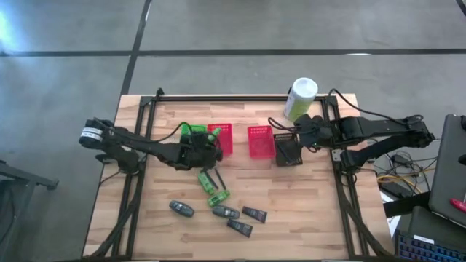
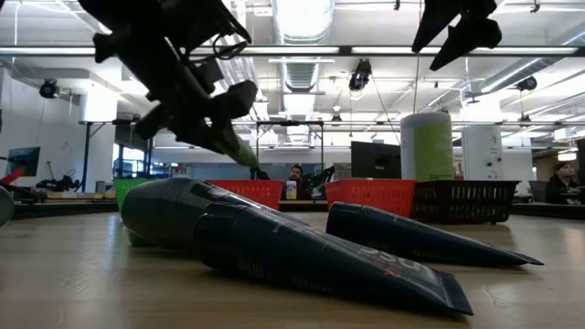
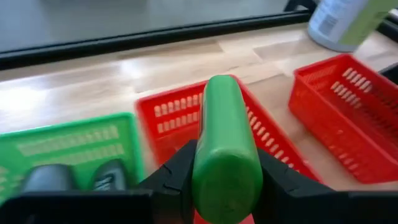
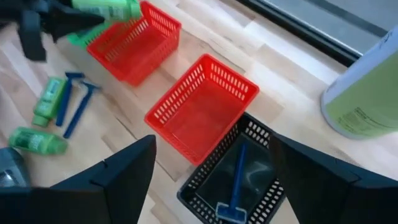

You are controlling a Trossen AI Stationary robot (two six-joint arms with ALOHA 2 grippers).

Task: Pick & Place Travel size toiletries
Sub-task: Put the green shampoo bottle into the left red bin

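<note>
Item: bright green plastic tube (image 3: 225, 149), pinched between the fingers of the left gripper (image 1: 206, 149). Position: centre-left of the high view, raised over the near red mesh basket (image 3: 186, 118), with the small green mesh basket (image 3: 74, 149) beside it. In the left wrist view the tube's long axis runs straight ahead from the jaws, across the red basket.

Judgement: the coming move looks like a release into that red basket; the left arm is the nearer one.

Right gripper (image 1: 289, 149): jaws spread wide, holding nothing, over the dark mesh basket (image 4: 233, 180), which holds a blue razor-like stick (image 4: 235, 186). Second red mesh basket (image 4: 202, 109) stands just beside it.

Remaining on the wooden table (image 1: 313, 211), lower centre of the high view: green tubes (image 1: 212, 191), grey oval bottles (image 1: 182, 209), dark flat tubes (image 1: 255, 214).

Not part of the lot: large white-and-green cylinder canister (image 1: 300, 98), upper right.
</note>
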